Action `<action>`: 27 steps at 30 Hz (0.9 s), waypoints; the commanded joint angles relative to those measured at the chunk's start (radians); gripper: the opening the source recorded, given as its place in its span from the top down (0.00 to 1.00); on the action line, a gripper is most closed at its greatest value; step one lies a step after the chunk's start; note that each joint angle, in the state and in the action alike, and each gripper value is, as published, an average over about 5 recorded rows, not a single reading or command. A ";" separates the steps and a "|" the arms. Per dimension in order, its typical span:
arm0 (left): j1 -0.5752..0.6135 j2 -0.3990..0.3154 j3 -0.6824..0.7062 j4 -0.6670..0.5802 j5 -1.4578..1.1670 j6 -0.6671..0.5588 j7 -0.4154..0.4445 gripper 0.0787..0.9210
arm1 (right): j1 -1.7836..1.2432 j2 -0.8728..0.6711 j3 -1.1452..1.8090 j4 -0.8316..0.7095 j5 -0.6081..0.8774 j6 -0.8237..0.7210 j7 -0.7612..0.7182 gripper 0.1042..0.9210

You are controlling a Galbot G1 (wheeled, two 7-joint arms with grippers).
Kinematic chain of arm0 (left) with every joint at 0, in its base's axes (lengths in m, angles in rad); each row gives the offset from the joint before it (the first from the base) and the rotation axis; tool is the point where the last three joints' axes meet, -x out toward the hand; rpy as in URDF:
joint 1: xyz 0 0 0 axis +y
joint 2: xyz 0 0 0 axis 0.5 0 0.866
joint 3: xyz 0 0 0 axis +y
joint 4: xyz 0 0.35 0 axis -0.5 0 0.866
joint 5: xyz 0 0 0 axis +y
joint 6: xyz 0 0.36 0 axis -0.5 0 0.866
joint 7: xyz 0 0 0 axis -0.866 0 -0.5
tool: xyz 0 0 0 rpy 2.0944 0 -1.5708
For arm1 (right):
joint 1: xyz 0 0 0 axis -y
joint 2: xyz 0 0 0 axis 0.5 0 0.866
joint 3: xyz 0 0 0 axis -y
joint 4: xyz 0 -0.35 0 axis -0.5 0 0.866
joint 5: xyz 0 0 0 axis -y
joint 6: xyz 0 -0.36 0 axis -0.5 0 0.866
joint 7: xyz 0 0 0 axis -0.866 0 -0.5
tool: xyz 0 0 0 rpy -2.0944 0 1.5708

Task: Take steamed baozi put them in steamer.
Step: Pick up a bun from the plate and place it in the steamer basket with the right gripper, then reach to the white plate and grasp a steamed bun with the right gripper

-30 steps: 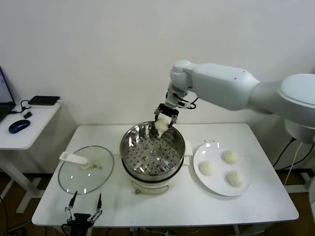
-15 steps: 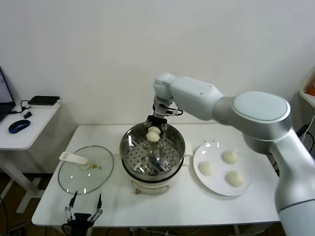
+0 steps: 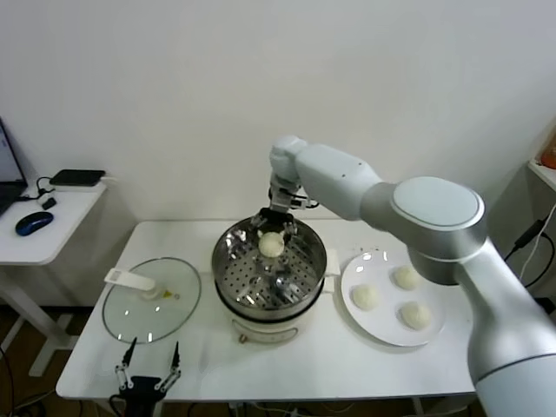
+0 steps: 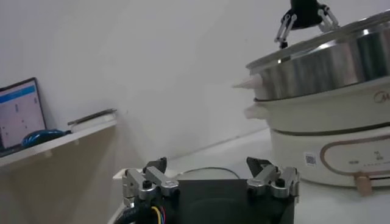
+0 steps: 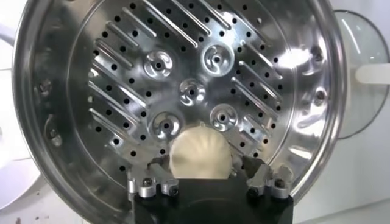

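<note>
This is looking like a robotics lab or test room dressed up as a kitchen corner: a plain white table [image 3: 417, 365] is standing against a bare white wall [image 3: 174, 95], carrying an electric steamer [image 3: 270, 276], a glass lid [image 3: 152, 300] and a white plate [image 3: 382, 326], while a side desk [image 3: 39, 228] is holding a laptop [image 3: 7, 174] and a blue mouse [image 3: 33, 222], with cables trailing down beside it

On the counter [image 3: 347, 369], the steamer [image 3: 270, 269] sits centre with one baozi [image 3: 272, 246] inside. A glass lid [image 3: 152, 300] lies left; a plate [image 3: 382, 328] holding three buns lies right.
</note>
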 commanded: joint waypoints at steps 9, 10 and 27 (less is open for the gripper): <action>0.020 0.011 0.008 -0.034 0.005 0.013 0.005 0.12 | 0.397 -0.337 -0.398 0.576 0.624 -0.765 0.114 0.12; 0.020 0.011 0.010 -0.033 0.007 0.012 0.006 0.12 | 0.409 -0.361 -0.412 0.600 0.635 -0.833 0.124 0.12; 0.027 0.018 0.012 -0.022 0.010 0.003 0.006 0.12 | 0.443 -0.520 -0.504 0.773 0.754 -1.201 0.071 0.12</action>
